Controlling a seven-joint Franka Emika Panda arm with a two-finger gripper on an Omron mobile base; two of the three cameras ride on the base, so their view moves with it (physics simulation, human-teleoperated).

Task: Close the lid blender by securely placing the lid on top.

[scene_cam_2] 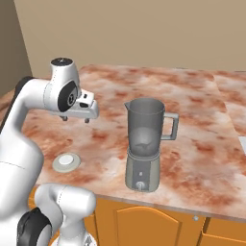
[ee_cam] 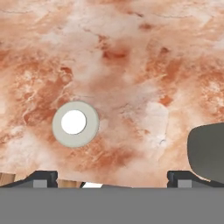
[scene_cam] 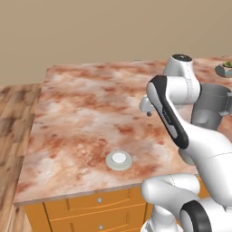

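The lid (scene_cam: 118, 160) is a flat round disc with a pale rim and white centre, lying on the marble counter near its front edge; it also shows as the lid (scene_cam_2: 67, 162) and the lid (ee_cam: 75, 124). The grey blender (scene_cam_2: 144, 144) stands upright to the lid's right, its translucent jar open at the top, handle on the right. My gripper (scene_cam_2: 75, 119) hangs open above the counter, higher than the lid and between lid and blender, with nothing between its fingers. In the hand view the gripper (ee_cam: 113, 178) looks down at the lid, and the blender (ee_cam: 208, 151) edges in at right.
The marble counter (scene_cam: 81, 104) ends at a front edge with orange drawers (scene_cam: 90, 206) below. A dark bowl with a green plant (scene_cam: 225, 69) sits at the far right back. Wood floor (scene_cam: 13, 118) lies to the left.
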